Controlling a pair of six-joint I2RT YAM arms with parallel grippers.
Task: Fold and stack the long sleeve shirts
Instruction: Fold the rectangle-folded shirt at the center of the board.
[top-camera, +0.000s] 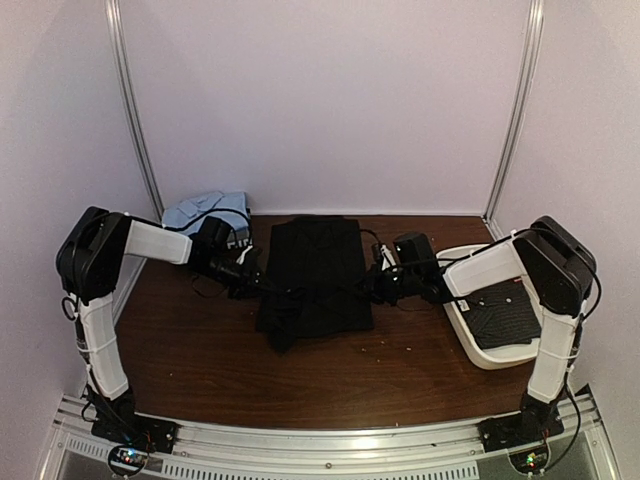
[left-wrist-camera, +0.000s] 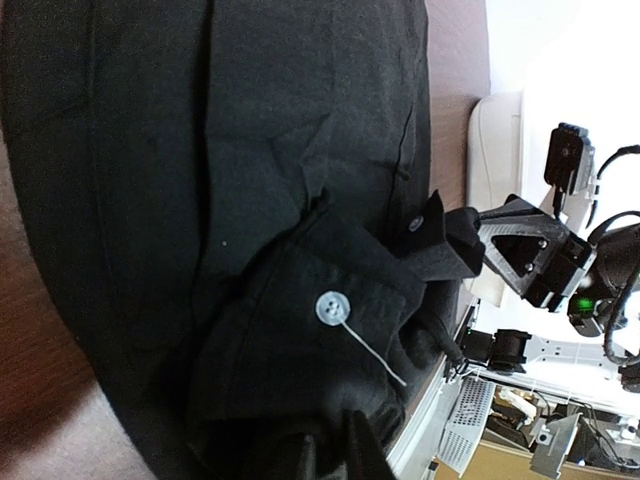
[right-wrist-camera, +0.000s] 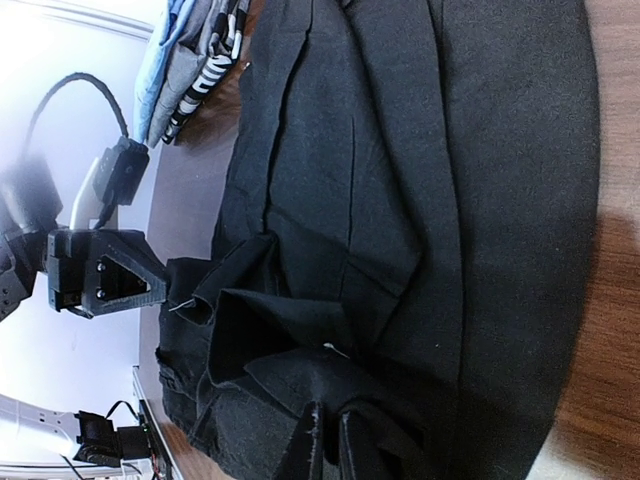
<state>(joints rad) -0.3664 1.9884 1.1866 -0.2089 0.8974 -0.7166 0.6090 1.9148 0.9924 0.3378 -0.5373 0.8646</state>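
A plain black long sleeve shirt (top-camera: 315, 270) lies partly folded in the middle of the brown table. Its near part is bunched. My left gripper (top-camera: 262, 283) is at its left edge and my right gripper (top-camera: 372, 285) at its right edge. In the left wrist view my left gripper (left-wrist-camera: 328, 425) is shut on bunched black cloth near a white button (left-wrist-camera: 333, 308). In the right wrist view my right gripper (right-wrist-camera: 328, 412) is shut on a fold of the same shirt (right-wrist-camera: 400, 180). A second dark shirt with a fine pale pattern (top-camera: 505, 315) lies in the white tray (top-camera: 462, 318).
A pile of light blue and striped clothes (top-camera: 207, 211) sits at the back left corner, also in the right wrist view (right-wrist-camera: 175, 50). The white tray stands at the right edge of the table. White walls close in the back and sides.
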